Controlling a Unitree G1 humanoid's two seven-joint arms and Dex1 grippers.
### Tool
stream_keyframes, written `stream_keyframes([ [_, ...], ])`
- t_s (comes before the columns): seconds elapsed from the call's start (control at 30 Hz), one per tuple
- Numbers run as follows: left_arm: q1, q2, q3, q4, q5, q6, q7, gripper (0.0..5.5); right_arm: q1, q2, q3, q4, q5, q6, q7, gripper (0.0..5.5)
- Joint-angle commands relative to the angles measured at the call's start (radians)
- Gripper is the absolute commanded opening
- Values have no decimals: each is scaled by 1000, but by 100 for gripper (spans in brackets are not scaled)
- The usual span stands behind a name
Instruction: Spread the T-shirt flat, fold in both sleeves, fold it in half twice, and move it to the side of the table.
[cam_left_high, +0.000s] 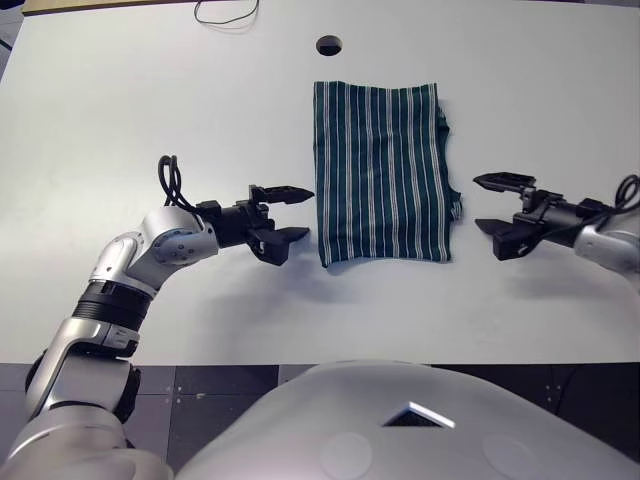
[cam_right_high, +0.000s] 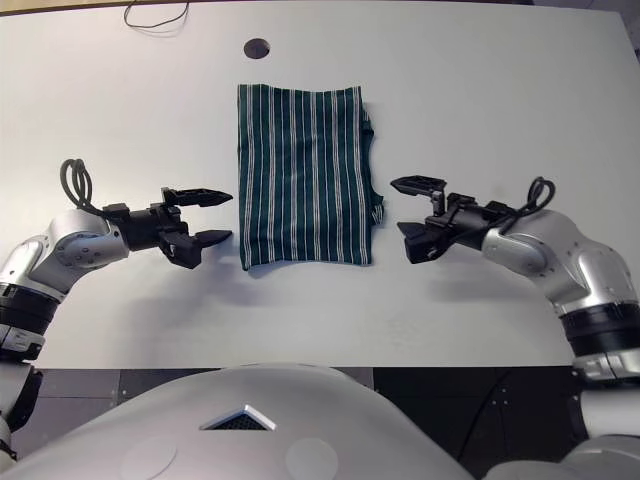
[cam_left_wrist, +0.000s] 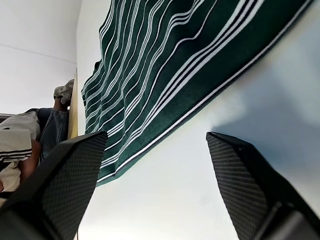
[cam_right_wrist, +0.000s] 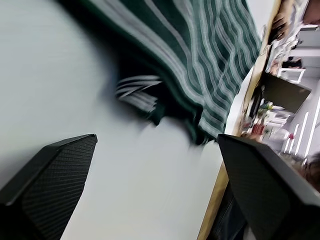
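Between the gaping left gripper (cam_left_high: 307, 212) and gaping right gripper (cam_left_high: 478, 202), the folded T-shirt (cam_left_high: 383, 170) lies lengthwise near-to-far

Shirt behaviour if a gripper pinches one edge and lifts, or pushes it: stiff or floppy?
Likely floppy: the shirt lies as thin flat cloth, layers bunching at its right edge. Lifted by one edge, it would probably sag and the folds open. Pushed, it seems apt to wrinkle rather than slide whole on the smooth table.
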Motion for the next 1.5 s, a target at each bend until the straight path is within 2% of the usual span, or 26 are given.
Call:
stream_keyframes([
  [0.03,13,23,-65,29,13,-1,-84,372,-30,50,83,63,-47,-34,34,447],
  [0.3,-45,-69,-186,54,-34,-36,-142,372,-61,76,135,66,-24,-63,55,447],
  [0.57,-118,-101,-195,205,28,-70,-56,372,-89,112,148,123,-36,-65,19,447],
  [0.6,-125,-104,-195,220,29,-74,-44,372,-98,124,157,138,-43,-72,14,426],
  [0.87,-130,-108,-196,267,26,-109,6,225,-151,196,206,217,-65,-113,-40,256],
  [1.2,-106,-90,-164,257,-29,-119,6,68,-136,166,195,200,-28,-139,-33,56],
  [1.33,-89,-80,-147,257,-66,-123,2,19,-137,157,177,203,-11,-134,-37,21],
  [1.5,-54,-73,-142,224,-148,-125,-38,11,-128,161,140,179,64,-133,-37,21],
])
